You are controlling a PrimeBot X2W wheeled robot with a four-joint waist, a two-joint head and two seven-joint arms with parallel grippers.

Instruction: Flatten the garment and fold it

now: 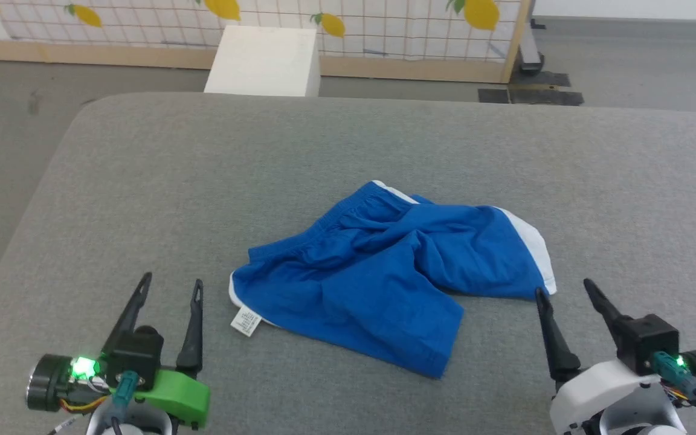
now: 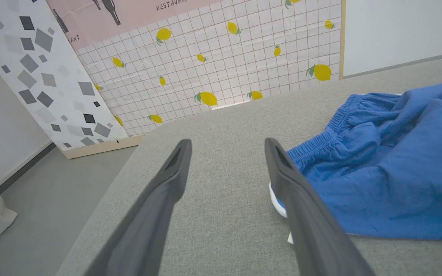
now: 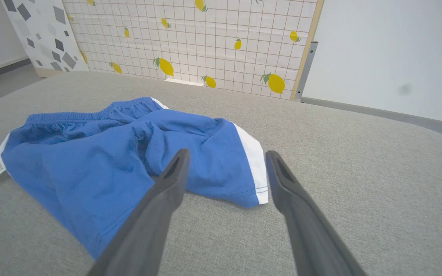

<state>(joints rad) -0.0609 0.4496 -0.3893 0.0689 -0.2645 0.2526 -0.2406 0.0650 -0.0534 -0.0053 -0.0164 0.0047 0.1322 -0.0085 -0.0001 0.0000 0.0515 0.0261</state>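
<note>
Bright blue thin-fabric shorts lie crumpled on the grey fabric worktop, between the left gripper and right gripper, both with jaws wide and empty. Flattening seems in hand; next, pinch opposite edges and spread.

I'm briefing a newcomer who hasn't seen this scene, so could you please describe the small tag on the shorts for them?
On the grey padded surface lies a crumpled pair of bright blue shorts. At their corner nearest the left gripper, a small white tag sticks out onto the grey. Unlike the broad white side stripe at the right, it is a tiny rectangle with faint print.
</note>
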